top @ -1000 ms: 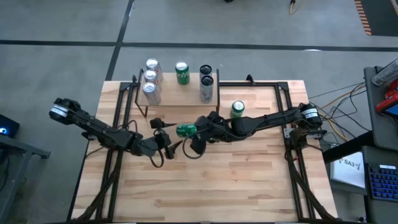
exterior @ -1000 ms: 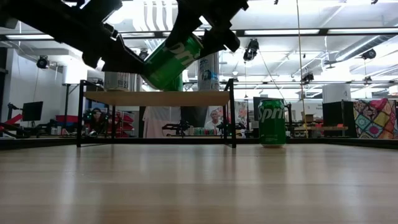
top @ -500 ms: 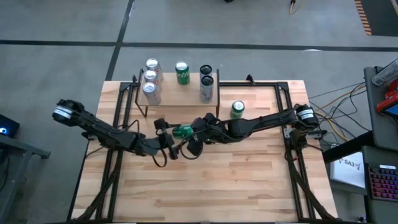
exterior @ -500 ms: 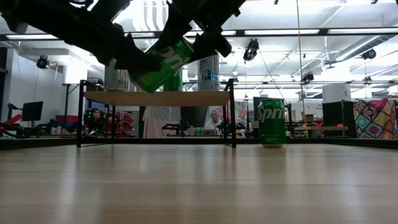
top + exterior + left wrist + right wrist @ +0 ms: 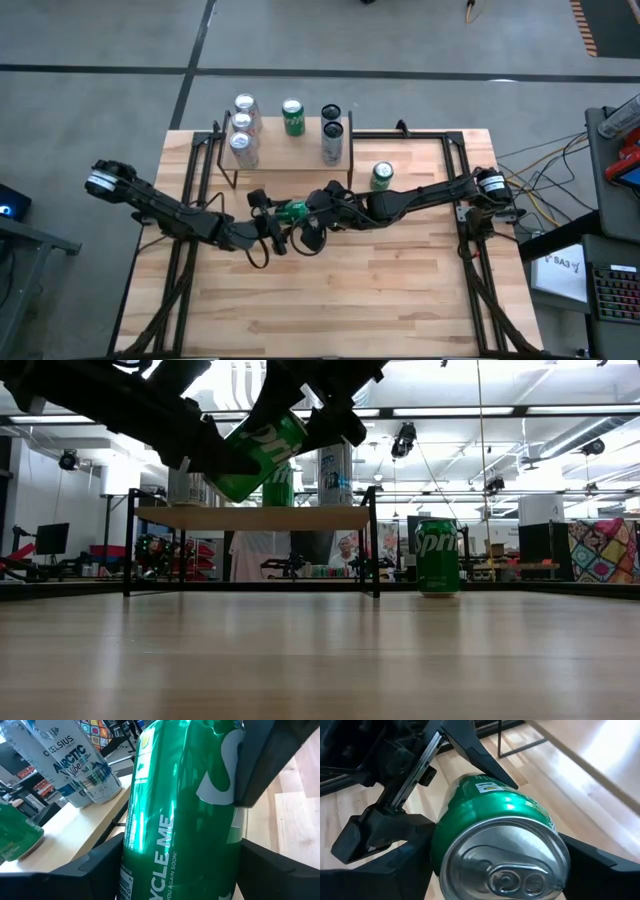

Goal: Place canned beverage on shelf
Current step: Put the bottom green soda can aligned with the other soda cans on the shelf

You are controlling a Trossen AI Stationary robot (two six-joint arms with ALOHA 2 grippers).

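Above the middle of the large light-wood tabletop, the two dark arms meet around one green aluminium soda can, which hangs tilted in the air, clear of the table, in front of the small raised light-wood shelf on thin black metal legs. From table height the can sits at about the level of the shelf's plank, its body slanting up toward the right. The left gripper reaches in from the left side of the table and has a finger on either side of the can's body; in its own wrist view the green wall of the can fills the gap between its dark fingers, though I cannot tell whether they press on it. The right gripper comes from the right side with its fingers spread wide around the can's top end, the silver lid and pull tab facing its camera. On the shelf stand three silver-and-white cans at its left end, a green can near the middle, and two dark-topped cans toward its right end. Another green soda can stands upright on the tabletop just beside the shelf's right legs.
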